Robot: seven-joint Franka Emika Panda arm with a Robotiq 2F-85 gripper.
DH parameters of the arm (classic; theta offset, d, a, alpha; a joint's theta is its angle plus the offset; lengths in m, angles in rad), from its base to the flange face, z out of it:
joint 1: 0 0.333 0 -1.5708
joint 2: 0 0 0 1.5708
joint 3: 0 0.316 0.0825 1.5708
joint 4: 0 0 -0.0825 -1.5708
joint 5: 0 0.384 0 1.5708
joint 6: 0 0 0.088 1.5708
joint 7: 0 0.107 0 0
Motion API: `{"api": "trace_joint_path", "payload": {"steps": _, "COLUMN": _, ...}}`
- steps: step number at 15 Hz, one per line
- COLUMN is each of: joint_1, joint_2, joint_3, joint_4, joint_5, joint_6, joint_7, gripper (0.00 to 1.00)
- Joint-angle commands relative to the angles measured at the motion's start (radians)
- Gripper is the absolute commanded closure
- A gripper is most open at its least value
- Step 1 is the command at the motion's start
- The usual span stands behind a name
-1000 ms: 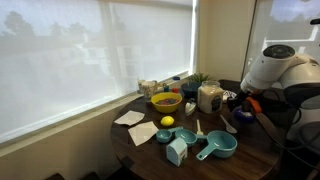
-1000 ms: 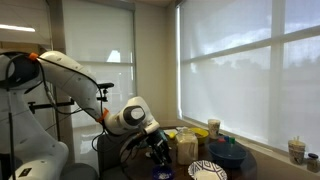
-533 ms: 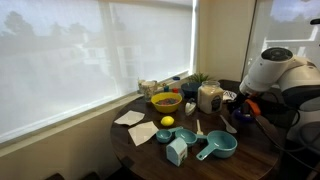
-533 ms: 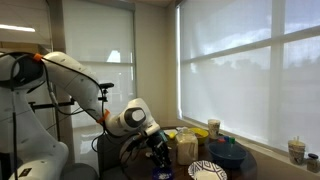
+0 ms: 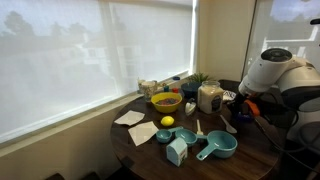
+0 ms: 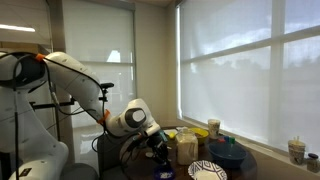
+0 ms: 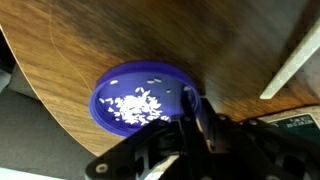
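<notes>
In the wrist view a small blue dish (image 7: 135, 97) with white grains scattered in it lies near the edge of the wooden table (image 7: 230, 40). My gripper (image 7: 195, 112) comes in from the bottom and its dark fingers stand close together on the dish's right rim. In an exterior view the gripper (image 5: 241, 107) hangs low over the table's right side, by the dark blue dish (image 5: 244, 117). In an exterior view the gripper (image 6: 160, 152) is down among the tableware and its fingertips are hidden.
On the round table stand a yellow bowl (image 5: 165, 101), a lemon (image 5: 167, 121), teal measuring cups (image 5: 216, 146), a teal carton (image 5: 177, 151), napkins (image 5: 129, 118) and a jar (image 5: 209, 97). A white stick (image 7: 290, 65) lies right of the dish. A striped plate (image 6: 207, 170) sits nearby.
The arm has stayed nearly in place over the table's edge. The closing of the fingers cannot be seen in the exterior views.
</notes>
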Motion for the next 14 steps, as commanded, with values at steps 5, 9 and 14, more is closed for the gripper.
{"api": "trace_joint_path", "payload": {"steps": 5, "joint_1": -0.016, "joint_2": -0.001, "joint_3": 0.014, "joint_4": -0.005, "joint_5": 0.013, "joint_6": 0.032, "joint_7": 0.014, "gripper": 0.99}}
{"api": "trace_joint_path", "payload": {"steps": 9, "joint_1": -0.008, "joint_2": -0.040, "joint_3": 0.016, "joint_4": 0.008, "joint_5": 0.023, "joint_6": 0.004, "joint_7": -0.008, "gripper": 0.99}}
{"api": "trace_joint_path", "payload": {"steps": 14, "joint_1": -0.018, "joint_2": -0.105, "joint_3": 0.024, "joint_4": 0.025, "joint_5": -0.002, "joint_6": 0.044, "joint_7": -0.005, "gripper": 0.99}}
